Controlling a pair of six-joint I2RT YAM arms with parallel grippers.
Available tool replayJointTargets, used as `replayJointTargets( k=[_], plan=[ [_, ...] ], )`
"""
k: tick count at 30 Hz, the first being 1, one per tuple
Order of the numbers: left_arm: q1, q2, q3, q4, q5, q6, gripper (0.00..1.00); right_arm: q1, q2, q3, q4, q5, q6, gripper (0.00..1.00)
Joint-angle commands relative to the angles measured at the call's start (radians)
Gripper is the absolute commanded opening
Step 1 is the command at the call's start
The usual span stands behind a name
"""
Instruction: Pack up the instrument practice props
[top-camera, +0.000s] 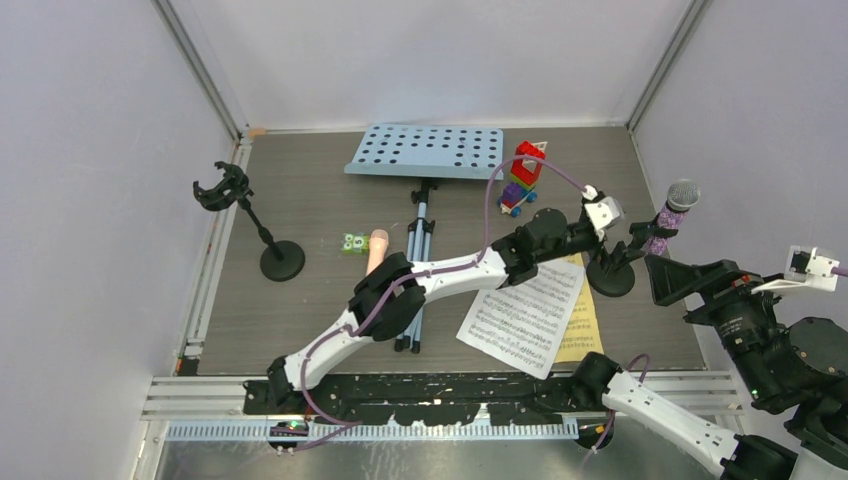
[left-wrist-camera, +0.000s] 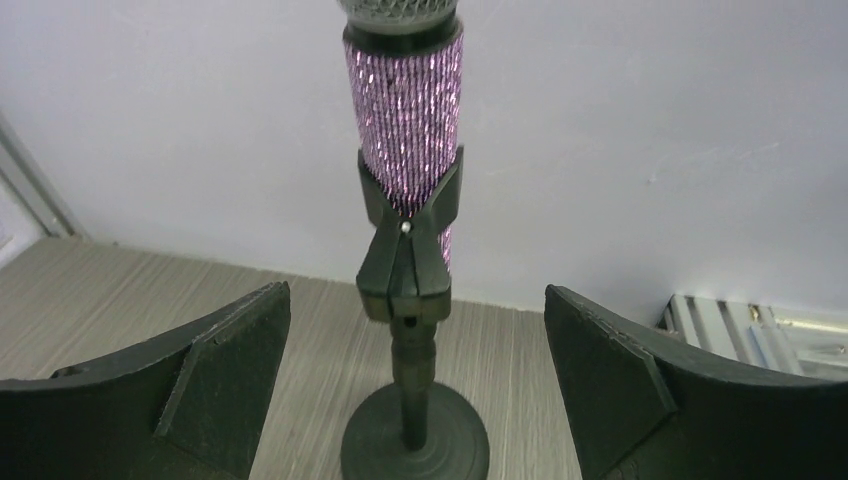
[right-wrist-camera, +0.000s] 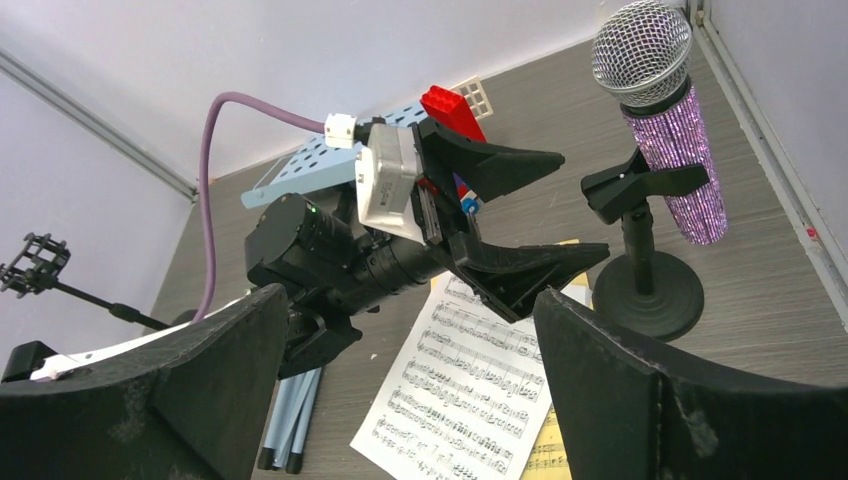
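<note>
The purple glitter microphone (top-camera: 672, 215) stands in a black round-based holder (top-camera: 610, 278) at the right. My left gripper (top-camera: 625, 240) is open, its jaws pointing at the holder, still short of its stem (left-wrist-camera: 412, 350); the microphone (left-wrist-camera: 405, 120) rises above. My right gripper (top-camera: 660, 272) is open and empty, just right of that holder. The white score sheet (top-camera: 520, 315) lies over the yellow one (top-camera: 583, 325). The peach microphone (top-camera: 377, 248) lies on the table, partly hidden by my left arm. An empty holder (top-camera: 245, 215) stands at the left. The pale-blue music rack (top-camera: 425, 150) stands at the back.
A colourful toy brick car (top-camera: 522, 175) stands right of the rack. A small green block (top-camera: 352, 243) lies beside the peach microphone. The rack's folded tripod legs (top-camera: 418, 240) run under my left arm. Walls close in the table on three sides.
</note>
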Motion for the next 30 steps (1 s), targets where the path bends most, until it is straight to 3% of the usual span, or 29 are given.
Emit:
replayJointTargets(
  k=[1, 12, 30],
  plan=[
    [-0.005, 0.022, 0.093, 0.109, 0.045, -0.026, 1.0, 0.0, -0.007, 0.014, -0.007, 0.013, 0.017, 0.96],
    [-0.007, 0.123, 0.279, -0.022, 0.016, -0.026, 0.94, -0.001, -0.013, -0.018, -0.007, 0.008, 0.041, 0.96],
    [-0.007, 0.19, 0.342, -0.028, -0.011, -0.075, 0.76, 0.0, -0.017, -0.036, 0.0, -0.011, 0.053, 0.96]
  ],
)
